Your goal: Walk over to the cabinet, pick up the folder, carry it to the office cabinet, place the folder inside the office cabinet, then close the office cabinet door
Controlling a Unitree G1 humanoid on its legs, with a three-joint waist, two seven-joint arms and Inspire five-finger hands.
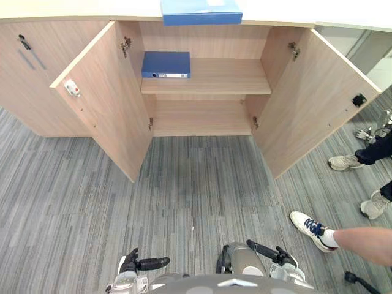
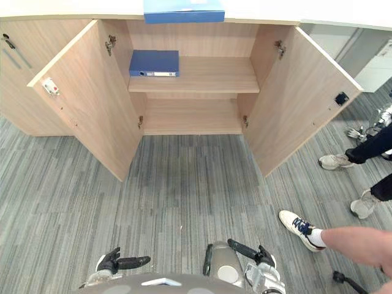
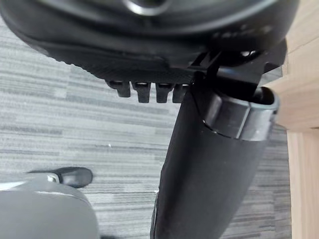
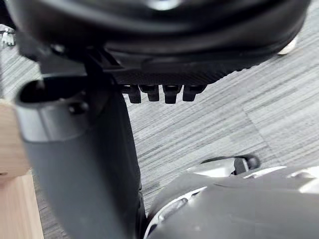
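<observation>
The office cabinet (image 1: 211, 116) stands ahead with both doors swung wide. A blue folder (image 1: 166, 64) lies flat at the left end of its middle shelf (image 1: 226, 78). A second blue folder (image 1: 200, 12) rests on the cabinet top, jutting over the front edge. My left hand (image 1: 144, 264) and right hand (image 1: 269, 252) hang low by my sides, far from the cabinet, fingers relaxed and holding nothing. The left wrist view has the left hand (image 3: 149, 59) over grey carpet, and the right wrist view has the right hand (image 4: 164, 64) likewise.
The left door (image 1: 104, 98) and right door (image 1: 312, 98) angle out toward me, with carpet between them. A person's leg and white shoe (image 1: 309, 228) reach in at the lower right. More shoes (image 1: 346, 162) stand beyond the right door. A shut cabinet door (image 1: 30, 61) is at far left.
</observation>
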